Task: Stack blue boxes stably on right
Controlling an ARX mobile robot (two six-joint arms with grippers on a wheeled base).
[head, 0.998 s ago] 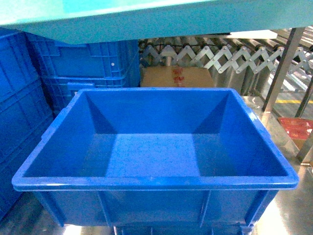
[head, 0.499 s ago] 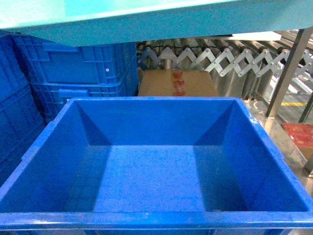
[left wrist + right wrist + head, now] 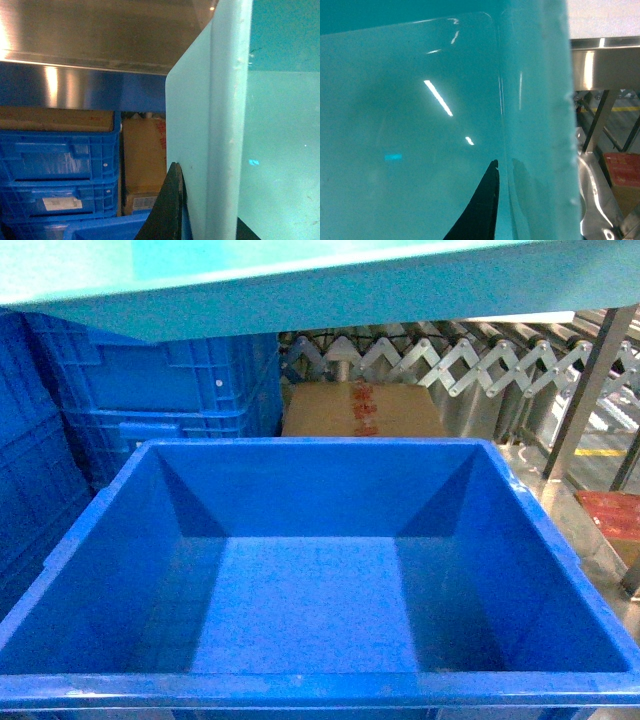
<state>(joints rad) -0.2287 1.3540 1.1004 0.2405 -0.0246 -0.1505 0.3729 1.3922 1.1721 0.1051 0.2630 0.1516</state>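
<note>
A turquoise tub (image 3: pixel 300 280) hangs across the top of the head view, above the large royal-blue crate (image 3: pixel 310 445), whose open, empty inside fills the lower view. My left gripper (image 3: pixel 207 200) is shut on the tub's rolled rim (image 3: pixel 225 125); one black finger (image 3: pixel 170 210) lies flat against the outside wall. My right gripper (image 3: pixel 506 167) is shut on the opposite wall of the tub (image 3: pixel 395 100), with one finger (image 3: pixel 482 210) inside and the other showing as a shadow through the plastic. A corner of the royal-blue crate (image 3: pixel 100 227) shows below the left finger.
Ribbed blue crates (image 3: pixel 150 380) are stacked at the left behind the big crate. A brown cardboard carton (image 3: pixel 360 410) stands behind it, in front of an accordion roller conveyor (image 3: pixel 450 360). A metal post (image 3: pixel 585 390) and a red box (image 3: pixel 610 515) stand at the right.
Since a second ago the royal-blue crate has come closer and lower in the head view, its front rim now at the bottom edge. Little has shifted in the last half second.
</note>
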